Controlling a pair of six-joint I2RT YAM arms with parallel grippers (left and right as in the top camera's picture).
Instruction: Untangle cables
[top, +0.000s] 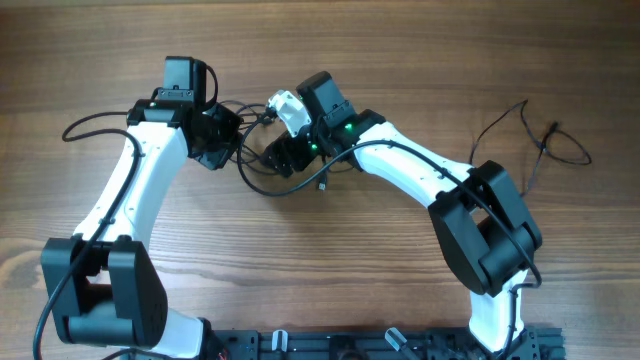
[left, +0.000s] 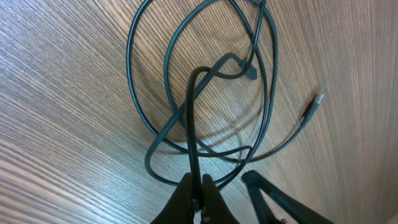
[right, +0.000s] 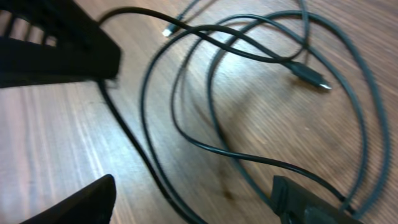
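Note:
Several thin black cables (top: 262, 178) lie in tangled loops on the wooden table between my two grippers. My left gripper (top: 218, 135) is shut on one cable strand (left: 194, 124), which rises from the loops (left: 144, 118) into its jaws (left: 199, 193). A silver-tipped plug (left: 317, 99) lies to the right of the loops. My right gripper (top: 283, 155) is open just above the table, its fingers (right: 199, 202) wide apart with cable strands (right: 155, 168) running between them. A dark plug (right: 309, 74) and a whitish tip (right: 168, 30) show in the right wrist view.
Another thin black cable (top: 545, 140) lies apart at the far right of the table. A black cord (top: 90, 125) curves at the far left by the left arm. The left gripper body (right: 56, 43) sits close at the upper left of the right wrist view.

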